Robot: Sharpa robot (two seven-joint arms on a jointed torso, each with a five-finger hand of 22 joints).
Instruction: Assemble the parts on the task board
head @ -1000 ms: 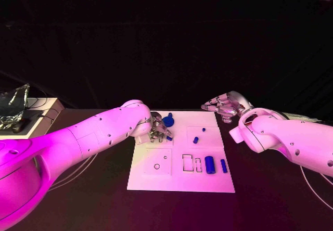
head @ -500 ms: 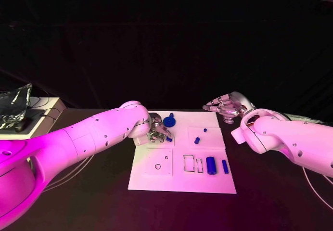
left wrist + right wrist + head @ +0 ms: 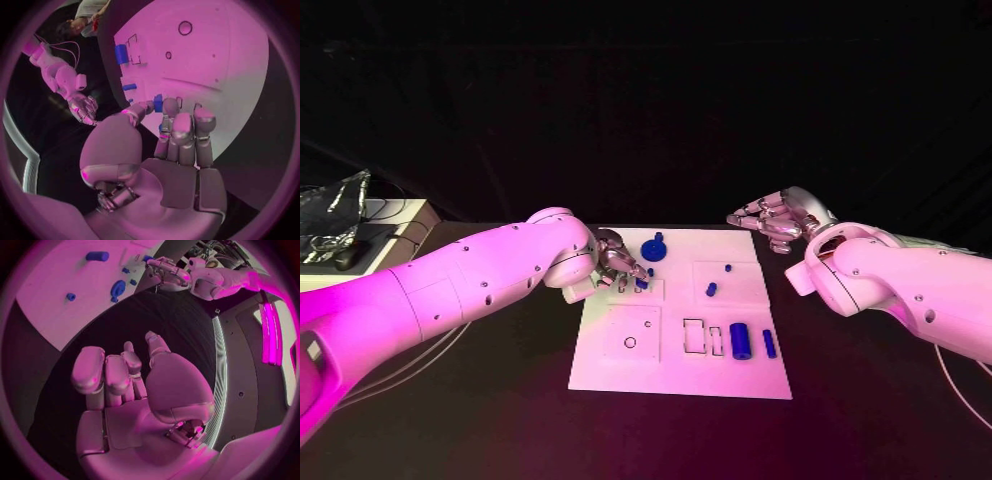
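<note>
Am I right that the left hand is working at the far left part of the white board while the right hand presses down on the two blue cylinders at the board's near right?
Not quite. In the head view the right hand hangs off the board's far right corner, holding nothing and well away from the two blue cylinders. The left hand is indeed at the far left part.

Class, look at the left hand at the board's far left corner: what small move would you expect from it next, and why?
Probably a short lift of the small blue part. The left hand has its fingertips at that part on the task board, seemingly pinching it, while the right hand hovers off the board holding nothing.
</note>
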